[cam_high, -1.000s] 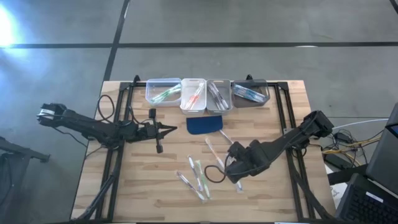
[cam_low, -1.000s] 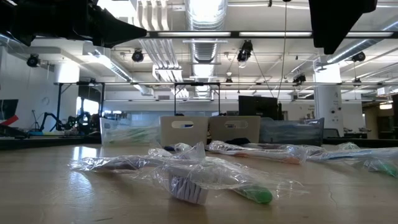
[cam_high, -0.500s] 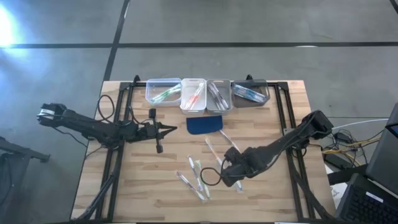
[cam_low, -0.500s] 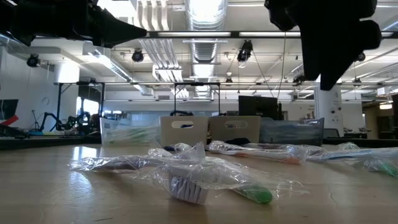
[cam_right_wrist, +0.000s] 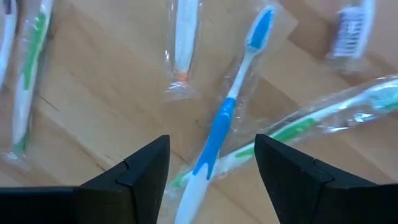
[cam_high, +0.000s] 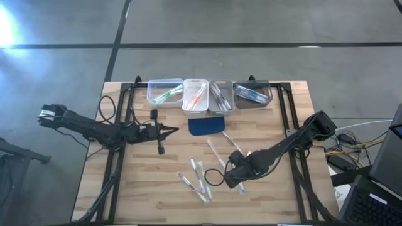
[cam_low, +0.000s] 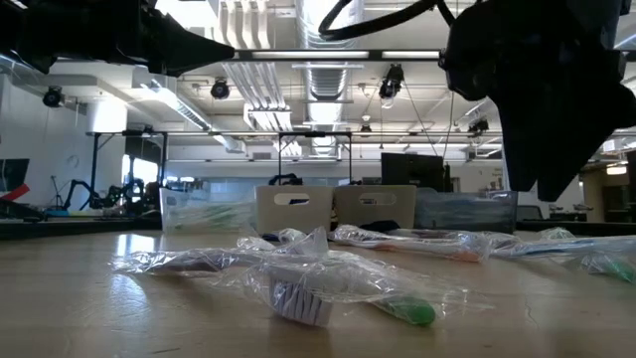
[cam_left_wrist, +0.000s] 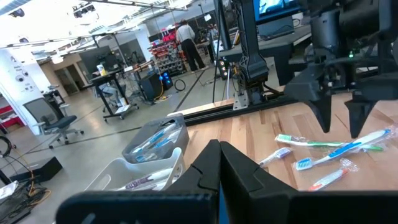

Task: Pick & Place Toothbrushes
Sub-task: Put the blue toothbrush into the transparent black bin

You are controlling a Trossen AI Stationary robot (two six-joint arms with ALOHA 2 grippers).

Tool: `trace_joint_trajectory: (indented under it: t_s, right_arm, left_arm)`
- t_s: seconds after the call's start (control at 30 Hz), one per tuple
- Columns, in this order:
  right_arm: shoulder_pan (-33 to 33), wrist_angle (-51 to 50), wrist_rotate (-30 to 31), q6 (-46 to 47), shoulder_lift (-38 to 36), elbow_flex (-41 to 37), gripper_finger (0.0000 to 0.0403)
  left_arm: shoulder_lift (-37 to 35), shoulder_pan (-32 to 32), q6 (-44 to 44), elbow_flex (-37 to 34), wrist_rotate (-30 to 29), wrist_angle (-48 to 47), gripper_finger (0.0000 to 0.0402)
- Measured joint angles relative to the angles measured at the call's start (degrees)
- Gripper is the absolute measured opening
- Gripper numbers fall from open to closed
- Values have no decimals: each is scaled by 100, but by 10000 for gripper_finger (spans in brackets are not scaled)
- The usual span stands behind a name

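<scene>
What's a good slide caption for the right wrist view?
Open right gripper poised over a wrapped blue toothbrush on the wooden table.

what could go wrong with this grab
1. The right gripper is open over the blue toothbrush, but that brush lies across a green toothbrush; closing could catch both wrappers.
2. The brushes sit in loose clear wrappers, so the fingers may pinch film only and the brush could slip out.
3. An orange toothbrush lies close by and may get nudged.
</scene>
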Motion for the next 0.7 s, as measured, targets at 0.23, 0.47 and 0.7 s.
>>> trace_joint_trajectory:
  t_s: [0.23,0.47,0.7]
  right_arm:
    - [0,646,-55,-9,36,-379,213]
    - [-2,905,-52,-20,37,-694,212]
    - [-4,1156,-44,22,37,-997,224]
  left_arm:
    - [0,0,0,0,0,0,5]
    - [0,0,0,-2,0,0,5]
    - [0,0,0,-2,0,0,5]
